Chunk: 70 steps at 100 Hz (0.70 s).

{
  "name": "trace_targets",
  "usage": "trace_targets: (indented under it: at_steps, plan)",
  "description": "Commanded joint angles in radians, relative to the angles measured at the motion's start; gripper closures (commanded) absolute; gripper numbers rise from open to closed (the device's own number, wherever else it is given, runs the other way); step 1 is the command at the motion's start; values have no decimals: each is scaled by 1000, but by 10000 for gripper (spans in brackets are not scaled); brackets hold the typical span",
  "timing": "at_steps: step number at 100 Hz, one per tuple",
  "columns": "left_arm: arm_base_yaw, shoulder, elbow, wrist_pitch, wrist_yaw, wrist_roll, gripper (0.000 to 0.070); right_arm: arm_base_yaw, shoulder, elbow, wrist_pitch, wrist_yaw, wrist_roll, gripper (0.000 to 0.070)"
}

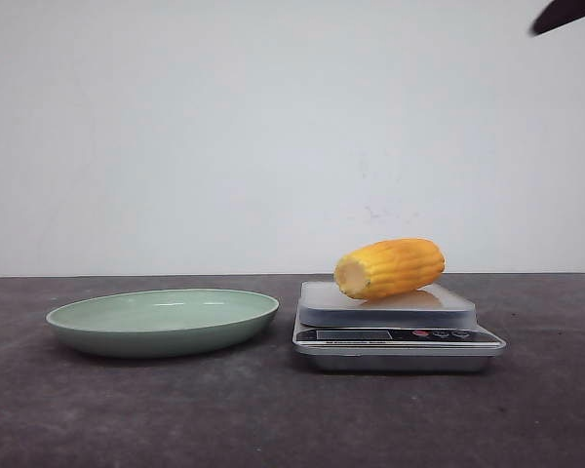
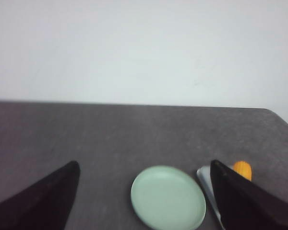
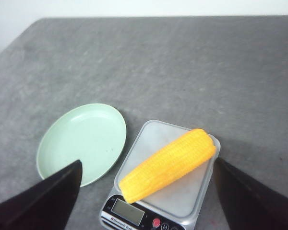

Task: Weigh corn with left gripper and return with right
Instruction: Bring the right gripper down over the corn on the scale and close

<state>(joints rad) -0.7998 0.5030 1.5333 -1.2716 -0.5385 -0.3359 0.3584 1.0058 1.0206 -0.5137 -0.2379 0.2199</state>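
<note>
The yellow-orange corn point(image 1: 390, 268) lies on the platform of a silver kitchen scale point(image 1: 397, 331), right of centre on the dark table. It also shows in the right wrist view point(image 3: 168, 165), lying diagonally across the scale point(image 3: 182, 196). My right gripper point(image 3: 146, 165) is open and empty, high above the corn, its fingers wide on either side of the scale; only a dark tip point(image 1: 565, 15) shows in the front view. My left gripper point(image 2: 144, 165) is open and empty, high above the green plate point(image 2: 168, 197). A bit of the corn point(image 2: 242, 168) peeks out past its finger.
An empty pale green plate point(image 1: 163, 320) sits just left of the scale; it also shows in the right wrist view point(image 3: 81, 142). The scale has a display and buttons on its front face point(image 1: 390, 335). A white wall stands behind the table.
</note>
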Motion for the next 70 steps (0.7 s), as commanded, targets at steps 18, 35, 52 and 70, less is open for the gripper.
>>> trace_targets:
  at_steps: [18, 35, 52, 70]
  plan:
    - [91, -188, -123, -60, 44, -166, 188, 129, 171, 19, 98, 87, 35, 124]
    - [224, -278, -260, -34, 225, -180, 188, 177, 282, 19, 129, 188, 68, 89]
    - [346, -324, -393, -43, 402, -159, 188, 183, 404, 19, 187, 198, 103, 82]
    - [414, -348, -478, -44, 457, -132, 188, 183, 519, 19, 221, 219, 142, 82]
